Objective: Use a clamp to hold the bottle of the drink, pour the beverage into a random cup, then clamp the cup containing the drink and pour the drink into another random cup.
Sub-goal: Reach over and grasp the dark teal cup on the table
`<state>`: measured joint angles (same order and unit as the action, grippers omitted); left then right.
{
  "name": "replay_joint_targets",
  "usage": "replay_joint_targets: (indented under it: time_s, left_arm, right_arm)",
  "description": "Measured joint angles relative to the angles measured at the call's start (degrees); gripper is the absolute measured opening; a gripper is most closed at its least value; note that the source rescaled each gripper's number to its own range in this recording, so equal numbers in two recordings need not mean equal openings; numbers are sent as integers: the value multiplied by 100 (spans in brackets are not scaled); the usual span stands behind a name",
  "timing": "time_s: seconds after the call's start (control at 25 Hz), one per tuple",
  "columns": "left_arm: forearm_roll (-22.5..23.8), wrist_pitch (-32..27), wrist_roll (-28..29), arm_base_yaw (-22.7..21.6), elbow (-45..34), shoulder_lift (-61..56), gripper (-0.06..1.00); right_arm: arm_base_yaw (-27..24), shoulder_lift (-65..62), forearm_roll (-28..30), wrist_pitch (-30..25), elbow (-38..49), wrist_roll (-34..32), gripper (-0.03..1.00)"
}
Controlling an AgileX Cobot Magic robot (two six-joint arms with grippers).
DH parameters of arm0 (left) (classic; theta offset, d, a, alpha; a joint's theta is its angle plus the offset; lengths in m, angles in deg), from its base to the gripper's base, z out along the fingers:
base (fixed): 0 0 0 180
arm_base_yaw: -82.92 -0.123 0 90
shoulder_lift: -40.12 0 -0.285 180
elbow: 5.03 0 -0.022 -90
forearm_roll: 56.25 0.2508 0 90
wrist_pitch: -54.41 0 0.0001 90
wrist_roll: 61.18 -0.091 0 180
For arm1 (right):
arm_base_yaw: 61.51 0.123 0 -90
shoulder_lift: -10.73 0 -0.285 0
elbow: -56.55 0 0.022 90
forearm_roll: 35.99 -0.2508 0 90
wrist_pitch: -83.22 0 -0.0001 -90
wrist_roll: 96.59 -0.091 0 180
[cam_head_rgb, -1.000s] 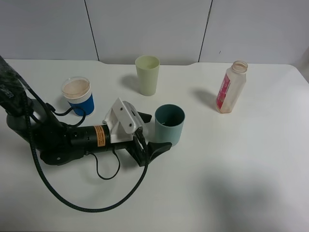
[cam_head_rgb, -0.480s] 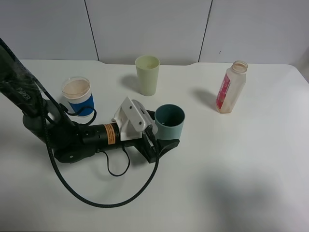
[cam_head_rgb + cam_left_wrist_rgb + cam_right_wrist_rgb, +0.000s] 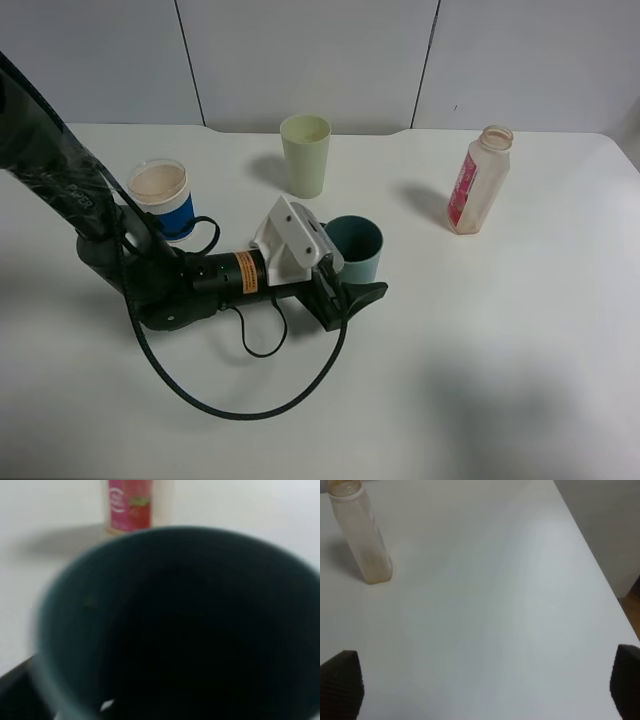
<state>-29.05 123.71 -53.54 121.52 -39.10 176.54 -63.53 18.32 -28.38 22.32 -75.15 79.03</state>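
Seen from above, the left claw (image 3: 352,263) lies low on the worktop (image 3: 500,350), jaws spread wide either side of the teal cup (image 3: 352,248). The blue-and-white cup (image 3: 162,198) sits beside its arm and the bottle (image 3: 478,180) stands well apart to the right. The left wrist view shows only that cup's dark mouth (image 3: 175,625) and the bottle's pink label (image 3: 131,505) beyond, while the right claw (image 3: 482,685), open and empty, appears only in its own wrist view.

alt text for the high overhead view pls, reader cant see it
A black robot arm lies low across a white table, its open claw straddling a teal cup at the centre. A blue-and-white cup stands to the left, a pale yellow-green cup behind, and an uncapped bottle with a red-pink label to the right.
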Motion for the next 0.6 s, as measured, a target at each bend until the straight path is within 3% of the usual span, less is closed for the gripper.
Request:
replay_joint_targets:
  time_s: [0.36,0.6]
  left_arm:
    - [-56,0,0,148,105,30,93]
    - [-72,0,0,148,204,69,86]
  right_arm:
    - [0,0,0,0,0,0,98]
    - [0,0,0,0,0,0,98]
